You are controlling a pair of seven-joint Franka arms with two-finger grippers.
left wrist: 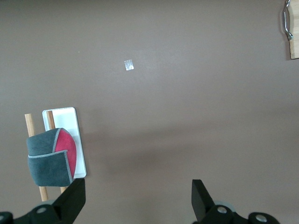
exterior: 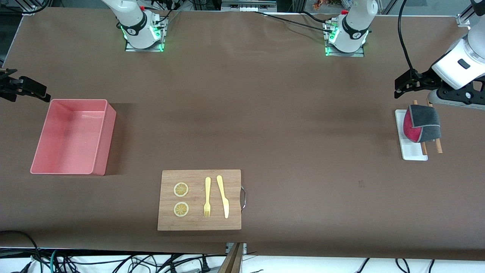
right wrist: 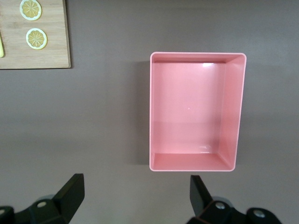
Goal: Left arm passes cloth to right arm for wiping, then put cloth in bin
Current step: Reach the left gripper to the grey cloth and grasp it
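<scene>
The cloth is soft and folded into a rounded lump, dark grey outside with a crimson reverse bulging at one edge and a pale stitched hem. It rests on 2 thin wooden sticks that lie over a narrow white flat tray, smooth and glossy, at my left arm's end of the table. The table is covered in matte brown sheeting.

My left gripper hangs over the table just beside that tray, its black fingers spread wide with nothing between them. In my left wrist view the cloth sits close to one finger, apart from it and outside the gap.

My right gripper waits at the right arm's end, fingers equally wide and empty. The bin, a smooth pink plastic tub with sloping walls and rounded corners, lies just beside it, nearer the front camera.

A rectangular wooden board with what looks like a metal handle carries 2 lemon slices, a pale yellow fork and a knife, nearer the front camera than the bin.
</scene>
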